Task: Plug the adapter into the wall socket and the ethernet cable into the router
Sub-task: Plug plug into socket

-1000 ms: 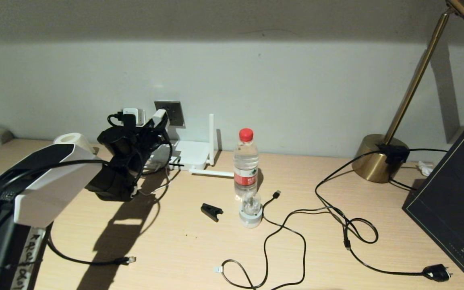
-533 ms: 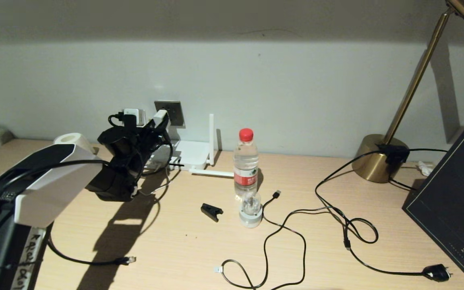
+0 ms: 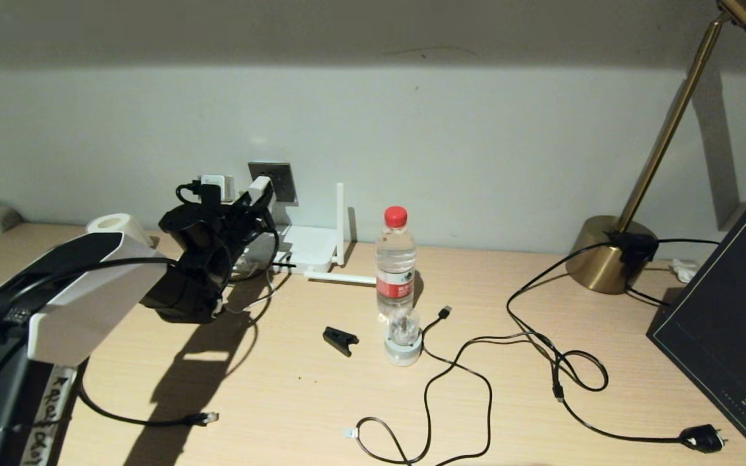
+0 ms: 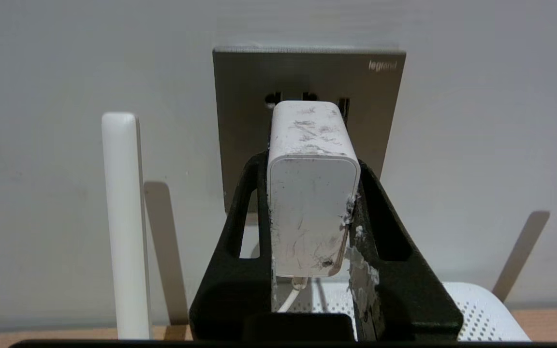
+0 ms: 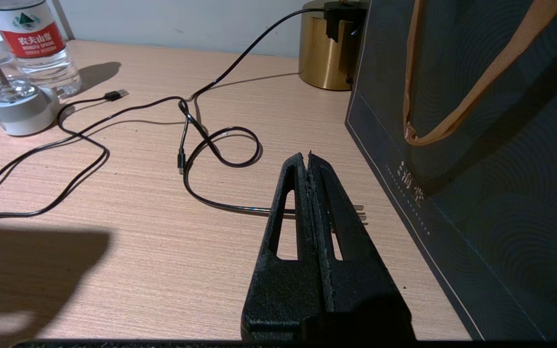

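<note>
My left gripper (image 3: 253, 197) is shut on the white adapter (image 4: 312, 193), holding it by its sides right at the grey wall socket (image 4: 307, 72). The adapter's front end sits against the socket's dark pin holes; its pins are hidden. Its thin white cord (image 4: 288, 297) hangs down behind it. The white router (image 3: 305, 249) lies below the socket against the wall, one antenna (image 4: 123, 217) upright. The ethernet cable's plug (image 3: 208, 418) lies loose near the table's front left. My right gripper (image 5: 309, 157) is shut and empty, hovering low over the table beside a dark bag.
A water bottle (image 3: 395, 259), a small white stand with a glass dome (image 3: 403, 343) and a black clip (image 3: 339, 340) stand mid-table. A thin USB cable (image 3: 457, 369) and the lamp cord with its plug (image 3: 703, 439) loop to the right. Brass lamp base (image 3: 609, 252) and dark bag (image 3: 729, 323) stand far right.
My left gripper has shifted slightly towards the wall with the adapter. Nothing else has moved.
</note>
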Tool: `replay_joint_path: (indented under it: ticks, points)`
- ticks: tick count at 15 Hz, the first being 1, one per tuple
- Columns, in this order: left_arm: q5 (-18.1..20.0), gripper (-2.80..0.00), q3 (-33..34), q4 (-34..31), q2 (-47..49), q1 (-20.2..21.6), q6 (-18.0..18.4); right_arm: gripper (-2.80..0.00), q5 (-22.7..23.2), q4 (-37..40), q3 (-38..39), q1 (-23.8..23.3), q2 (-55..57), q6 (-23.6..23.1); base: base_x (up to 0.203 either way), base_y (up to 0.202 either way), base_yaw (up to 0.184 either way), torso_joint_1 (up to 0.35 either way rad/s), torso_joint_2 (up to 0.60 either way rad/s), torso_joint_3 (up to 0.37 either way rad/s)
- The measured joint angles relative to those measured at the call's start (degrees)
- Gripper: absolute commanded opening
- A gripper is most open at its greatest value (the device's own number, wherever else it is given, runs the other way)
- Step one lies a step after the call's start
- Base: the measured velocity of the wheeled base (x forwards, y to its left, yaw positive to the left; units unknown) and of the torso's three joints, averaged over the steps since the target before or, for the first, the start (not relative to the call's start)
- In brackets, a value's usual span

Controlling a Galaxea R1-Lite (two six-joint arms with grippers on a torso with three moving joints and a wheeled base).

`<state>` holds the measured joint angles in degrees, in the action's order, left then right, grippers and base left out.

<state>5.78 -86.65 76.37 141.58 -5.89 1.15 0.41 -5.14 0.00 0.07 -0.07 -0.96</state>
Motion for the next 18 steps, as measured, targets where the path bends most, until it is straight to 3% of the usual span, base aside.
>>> replay_joint_path:
  ticks: [18]
  points:
    - [-0.1,-2.8,-2.3,-1.4,0.6,0.2,0.1,-2.8,0.0,0.0,0.0,0.0,0.0,0.0,0.0,0.0,0.0,0.0,0.0,0.0]
